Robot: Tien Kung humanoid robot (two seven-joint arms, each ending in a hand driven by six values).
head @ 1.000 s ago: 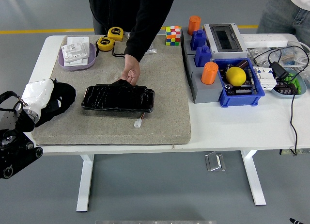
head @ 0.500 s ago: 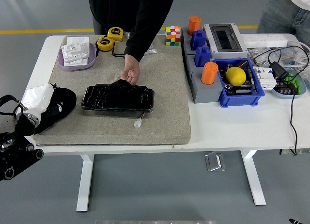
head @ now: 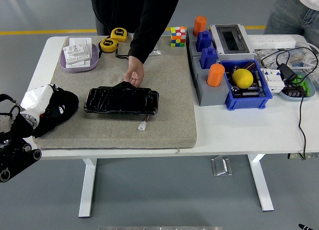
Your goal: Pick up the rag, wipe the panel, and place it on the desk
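Looking down from the head view, the only view here, the robot's left hand [head: 36,101], wrapped in white, lies at the left edge of the grey felt mat [head: 169,120], resting on the black rag [head: 59,109]. Whether its fingers are closed on the cloth or merely lying over it cannot be told, since the white covering hides them. Across the last second the hand and its arm [head: 12,150] have slid down and leftward toward the table's near-left corner, but the rag has stayed in place rather than being dragged along.

The glossy black panel [head: 121,100] lies flat in the middle of the mat, well apart from the rag, and has not moved. A person at the far side keeps 1 hand [head: 134,76] pressed on the panel's far edge, steadying it. A small white connector [head: 142,125] sits just in front of the panel.

Judging by this, the rag is laid on the mat, though whether the fingers are closed on it or not remains unsettled; the hand must back away to the left without it next. The right arm is out of sight.
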